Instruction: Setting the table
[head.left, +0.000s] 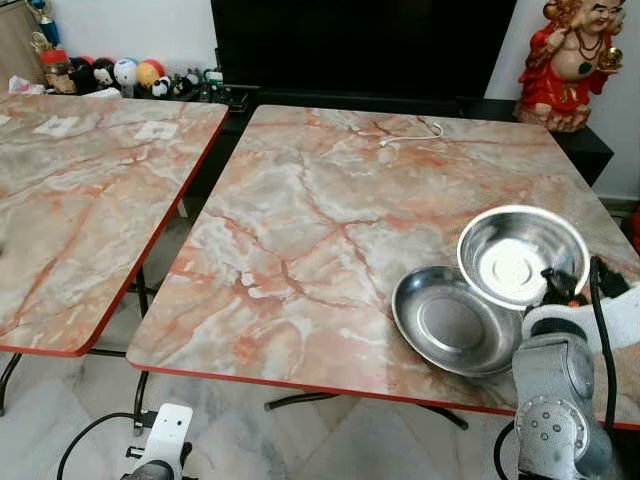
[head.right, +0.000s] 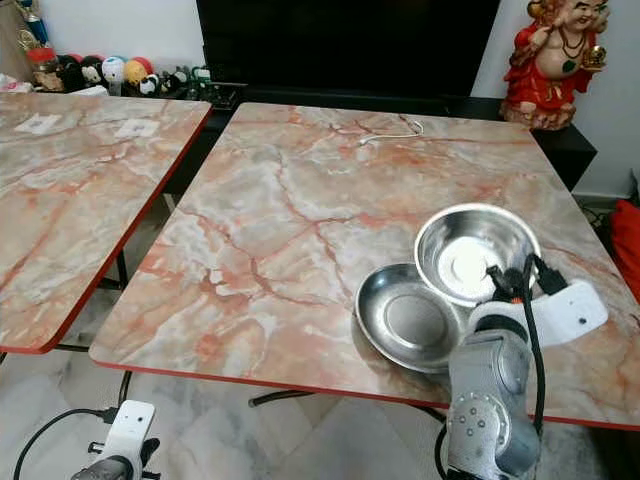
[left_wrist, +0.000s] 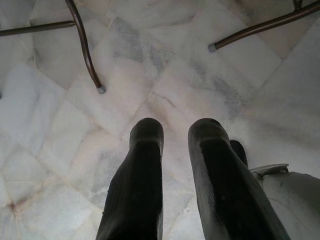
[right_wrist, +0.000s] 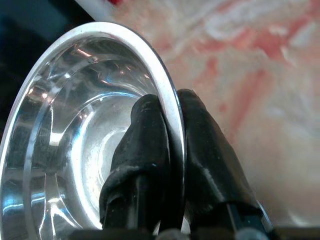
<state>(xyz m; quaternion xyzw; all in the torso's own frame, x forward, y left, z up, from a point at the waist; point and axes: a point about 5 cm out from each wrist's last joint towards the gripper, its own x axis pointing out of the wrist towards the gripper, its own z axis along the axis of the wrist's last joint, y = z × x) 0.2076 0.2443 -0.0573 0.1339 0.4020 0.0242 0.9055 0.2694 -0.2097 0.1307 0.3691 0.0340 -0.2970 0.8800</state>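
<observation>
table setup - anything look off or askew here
The steel bowl is tilted, its rim pinched by the right gripper and overlapping the steel plate instead of sitting flat. A loose white cable lies at the table's far edge.

Red figurine (head.left: 570, 62) on black cabinet (head.left: 560, 125), row of small toys (head.left: 120, 75), white cable (head.left: 410, 135), dark screen (head.left: 360, 45)

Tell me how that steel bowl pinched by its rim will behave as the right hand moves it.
The steel bowl looks thin and polished, so probably light and rigid but slippery. The right hand clamps only its rim, one finger inside, one outside, so it may swivel or slip. It hangs tilted, overlapping the second bowl, so they may clink.
</observation>
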